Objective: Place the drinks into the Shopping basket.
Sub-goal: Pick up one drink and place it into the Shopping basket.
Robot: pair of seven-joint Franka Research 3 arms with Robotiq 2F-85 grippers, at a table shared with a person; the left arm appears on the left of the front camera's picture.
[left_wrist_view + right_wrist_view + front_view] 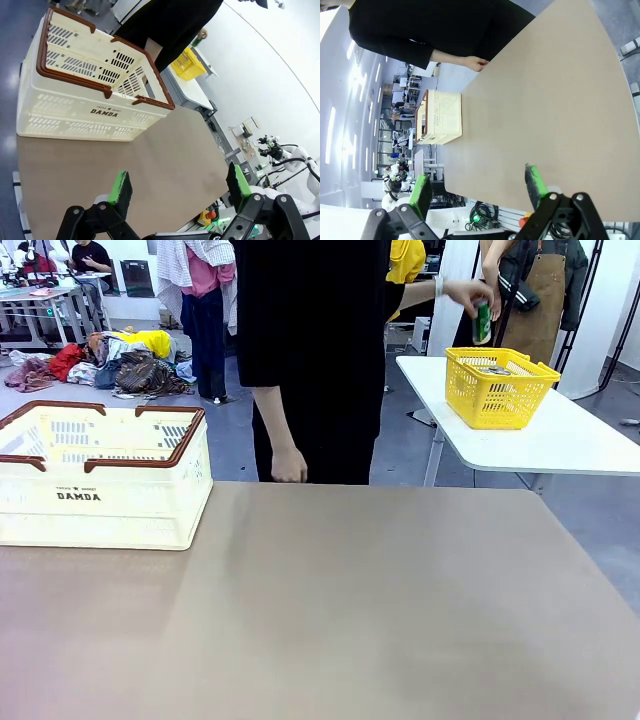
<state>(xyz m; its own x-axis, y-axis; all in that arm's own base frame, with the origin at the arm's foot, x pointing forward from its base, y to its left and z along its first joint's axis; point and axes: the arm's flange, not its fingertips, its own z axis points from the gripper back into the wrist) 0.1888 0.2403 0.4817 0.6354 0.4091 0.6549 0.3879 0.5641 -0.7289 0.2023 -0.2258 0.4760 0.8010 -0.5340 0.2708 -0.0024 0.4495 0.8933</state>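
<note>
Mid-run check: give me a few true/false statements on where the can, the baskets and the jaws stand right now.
1. The person's hand holds a green can above the yellow basket. True.
2. The cream basket stands on the white side table. False: it stands on the brown table, at the robot's left.
3. The left gripper grips a can. False: its jaws stand open with nothing between them.
4. The right gripper has open jaws. True.
</note>
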